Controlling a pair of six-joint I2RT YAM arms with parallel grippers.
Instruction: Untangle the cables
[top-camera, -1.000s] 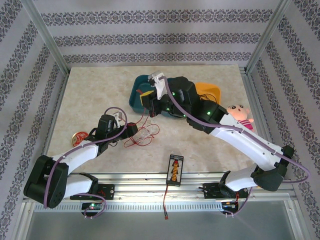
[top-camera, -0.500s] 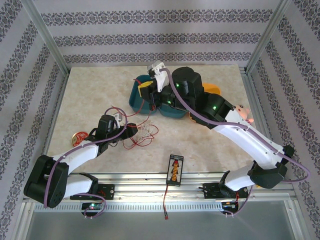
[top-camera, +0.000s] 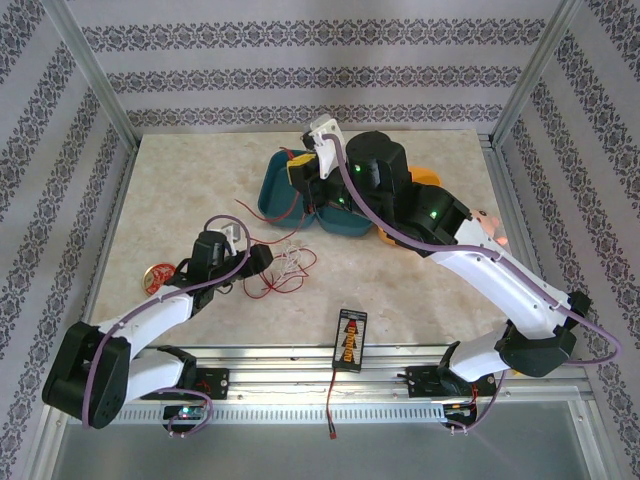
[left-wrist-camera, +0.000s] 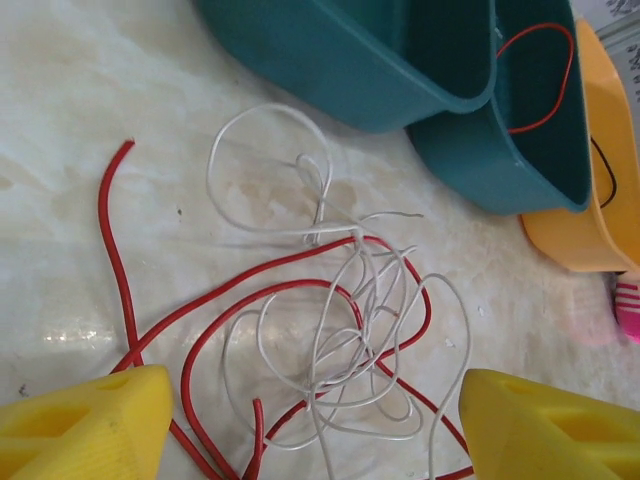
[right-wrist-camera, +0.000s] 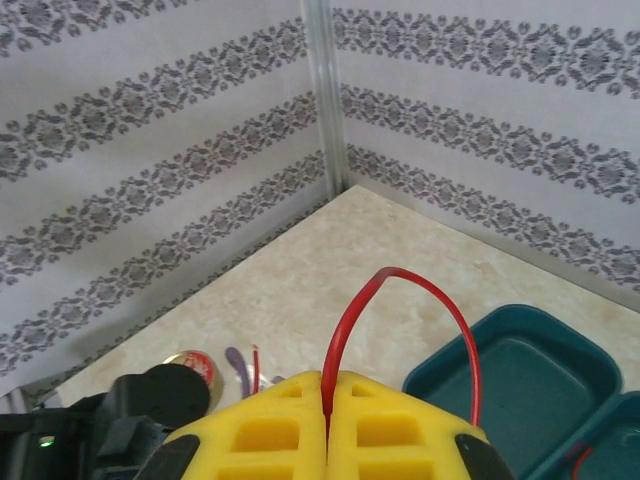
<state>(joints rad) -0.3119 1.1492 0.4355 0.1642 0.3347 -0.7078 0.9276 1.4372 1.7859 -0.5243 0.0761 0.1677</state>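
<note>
Honestly, partway along: the right gripper (right-wrist-camera: 327, 392) is pinched tight on the red cable (right-wrist-camera: 345, 320), holding it up above the teal bins (right-wrist-camera: 545, 375), while the left gripper (left-wrist-camera: 318, 425) hangs spread wide just over the table (left-wrist-camera: 80, 100). Between its yellow fingers (left-wrist-camera: 85, 425) lies the whitish cable (left-wrist-camera: 262, 120), looped through more of the red cable in one messy knot (so the pulling-apart looks only partly done).
</note>
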